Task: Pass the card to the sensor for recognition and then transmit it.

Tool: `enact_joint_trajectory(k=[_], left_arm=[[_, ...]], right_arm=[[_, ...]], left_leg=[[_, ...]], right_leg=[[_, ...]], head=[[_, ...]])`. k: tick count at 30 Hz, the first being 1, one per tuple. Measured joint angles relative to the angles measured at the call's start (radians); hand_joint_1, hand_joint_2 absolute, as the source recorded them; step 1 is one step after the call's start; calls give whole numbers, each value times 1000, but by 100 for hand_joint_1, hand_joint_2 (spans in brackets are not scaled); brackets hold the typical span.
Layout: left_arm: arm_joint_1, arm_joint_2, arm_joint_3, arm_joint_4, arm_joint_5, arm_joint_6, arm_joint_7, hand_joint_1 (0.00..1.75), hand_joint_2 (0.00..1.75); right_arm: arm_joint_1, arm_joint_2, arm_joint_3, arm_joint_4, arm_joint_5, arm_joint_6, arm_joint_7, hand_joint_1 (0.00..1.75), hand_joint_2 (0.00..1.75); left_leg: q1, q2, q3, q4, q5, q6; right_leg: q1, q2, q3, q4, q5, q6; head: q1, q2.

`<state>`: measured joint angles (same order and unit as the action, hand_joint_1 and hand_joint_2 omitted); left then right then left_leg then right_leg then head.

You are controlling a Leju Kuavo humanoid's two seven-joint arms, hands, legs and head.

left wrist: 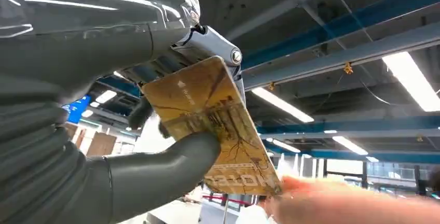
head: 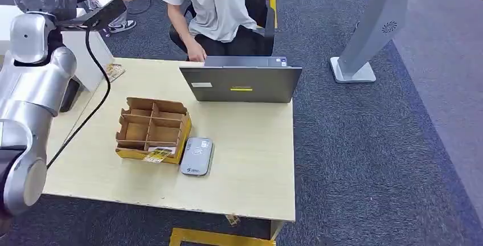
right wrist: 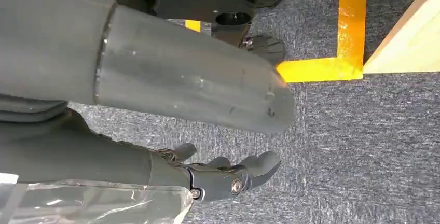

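the left robot hand (left wrist: 155, 130) is raised high, well above the tabletop (head: 250, 155), and it is clamped on a gold card (left wrist: 212, 123), the thick grey thumb pressing one face while darker fingers back the other side near the card's upper end. a person's hand (left wrist: 353, 203) has reached in and touches the card's free lower corner, so the card is held from both ends at this moment, and the handover looks close to done, though that is a judgement. the card reads as thin, flat, stiff plastic, very light, with a glossy printed face that will slide easily between smooth pads; it should flex a little but not fold, and it is best taken by the faces close to an edge, leaving the rest free for the receiver. letting go should be a clean parting of thumb and fingers once the person has a firm pinch, since a light slick card can drop or twist if released early. in the head view the left arm rises beside the tabletop and the person's arm stretches over toward it. on the tabletop, the grey card sensor (head: 196, 156) lies just beside a cardboard divider box (head: 152, 130), with a laptop (head: 242, 82) farther back from the box, toward the seated person. the right robot hand (right wrist: 223, 175) hangs down over the carpet floor (right wrist: 363, 146), holding nothing, its fingers loosely apart and slightly curled.
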<state>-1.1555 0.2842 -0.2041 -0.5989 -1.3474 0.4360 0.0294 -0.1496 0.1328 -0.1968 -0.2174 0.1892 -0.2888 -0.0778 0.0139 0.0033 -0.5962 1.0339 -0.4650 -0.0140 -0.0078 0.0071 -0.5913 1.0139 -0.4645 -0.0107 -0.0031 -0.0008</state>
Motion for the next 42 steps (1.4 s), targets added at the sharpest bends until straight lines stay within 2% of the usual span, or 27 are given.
enact_joint_trajectory(k=[15,19,21,25,28,31,38,42], left_arm=[[5,-8,-2,0,16,10,0,175,175],[39,-16,-3,-16,85,26,-30,175,175],[94,-23,-3,-73,140,34,-53,175,175],[223,-32,-5,-208,179,34,-47,175,175],[264,-32,-7,-267,190,28,-42,175,175],[320,-35,-8,-335,233,17,-71,175,175],[615,-64,-83,-622,243,0,-78,175,175],[733,-75,-136,-737,230,-33,-79,175,175]], right_arm=[[0,1,0,0,11,0,1,0,0],[1,2,0,0,11,-5,0,0,0],[2,4,0,0,10,-8,-4,0,0],[6,6,-1,0,11,-11,-10,0,0],[8,6,-2,0,12,-11,-10,0,0],[9,7,-5,0,12,-15,-15,0,0],[18,7,-21,0,3,-18,-43,0,0],[25,7,-33,0,-1,-21,-50,0,0]], left_leg=[[0,0,0,0,0,0],[0,0,0,0,0,0],[0,0,0,0,0,0],[0,0,-1,0,0,0],[0,0,-1,0,0,0],[0,0,-1,0,0,0],[-1,1,-1,0,-2,0],[-1,0,-1,0,-2,1]], right_leg=[[0,0,0,0,0,0],[0,0,0,0,0,0],[0,0,0,0,0,0],[0,0,-1,0,0,0],[0,0,-1,0,0,0],[0,0,-1,0,0,0],[-1,1,-1,-1,-1,1],[-1,1,-1,-2,-2,2]], head=[[0,0],[0,0],[0,0],[0,0],[0,0],[0,0],[0,0],[0,0]])
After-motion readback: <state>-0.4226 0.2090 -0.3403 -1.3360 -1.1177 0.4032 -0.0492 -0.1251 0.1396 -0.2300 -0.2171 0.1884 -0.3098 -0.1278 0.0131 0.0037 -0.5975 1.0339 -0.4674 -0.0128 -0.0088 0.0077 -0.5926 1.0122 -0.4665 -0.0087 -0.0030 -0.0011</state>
